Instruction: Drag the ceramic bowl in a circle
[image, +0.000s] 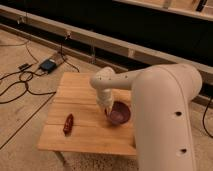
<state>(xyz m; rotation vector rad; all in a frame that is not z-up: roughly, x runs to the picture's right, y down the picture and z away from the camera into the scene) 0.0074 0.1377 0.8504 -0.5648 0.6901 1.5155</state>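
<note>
The ceramic bowl is dark purple-maroon and glossy. It sits on the right part of the small wooden table, partly hidden by my white arm. My gripper reaches down at the bowl's left rim and touches it. The bowl looks slightly tilted.
A small red object lies on the table's left front part. A dark box with cables lies on the floor beyond the table's left. A dark wall with a ledge runs behind. My arm's big white body covers the table's right edge.
</note>
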